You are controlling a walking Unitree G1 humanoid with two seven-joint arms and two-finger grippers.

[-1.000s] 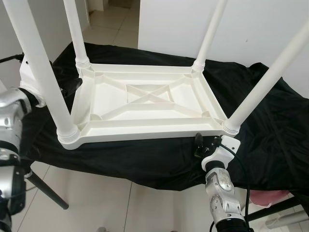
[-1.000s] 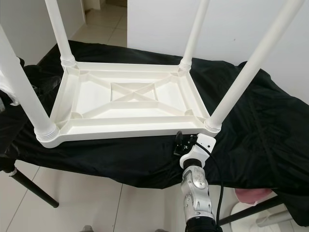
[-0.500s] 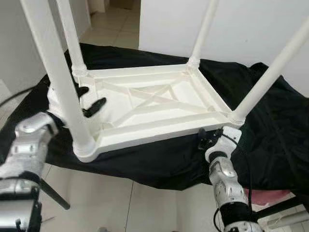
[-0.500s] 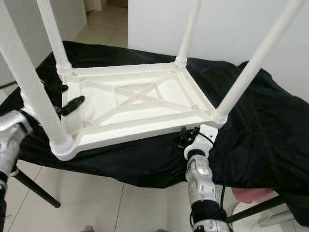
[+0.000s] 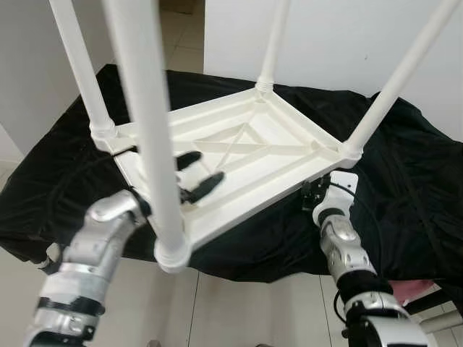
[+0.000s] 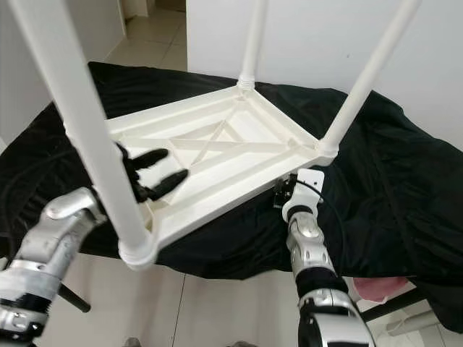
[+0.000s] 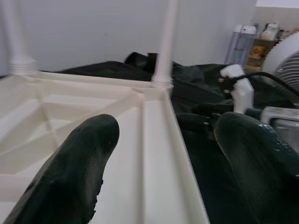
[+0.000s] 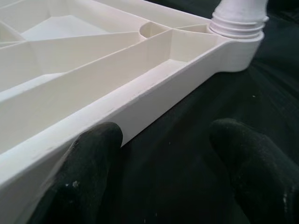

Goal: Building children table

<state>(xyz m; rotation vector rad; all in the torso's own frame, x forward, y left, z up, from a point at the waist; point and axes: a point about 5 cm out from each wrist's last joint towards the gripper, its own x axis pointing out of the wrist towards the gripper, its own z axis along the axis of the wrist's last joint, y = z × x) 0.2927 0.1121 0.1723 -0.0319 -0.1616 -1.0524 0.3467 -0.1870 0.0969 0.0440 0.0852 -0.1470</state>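
The white plastic children's table point(image 5: 249, 148) lies upside down and askew on a black cloth point(image 5: 405, 166), its four legs pointing up. The nearest leg point(image 5: 148, 130) rises just in front of my left gripper point(image 5: 197, 173). That gripper is open, with its two fingers above the table's upturned underside. My right gripper point(image 5: 311, 194) sits low at the near right corner, under the corner leg's socket point(image 8: 238, 23). It is open on the cloth, and one finger point(image 8: 88, 172) rests against the table's outer edge.
The cloth covers a low work surface in front of a white wall point(image 5: 347, 36). Tiled floor point(image 5: 217, 311) lies at my feet, with something pink point(image 5: 414, 289) at the lower right. A white fan point(image 7: 285, 56) and bottles point(image 7: 271, 31) stand beyond the right arm.
The table has turned: its near left corner swung toward me and to the right, and the right corner went farther away. My left arm came in from the left over the table.
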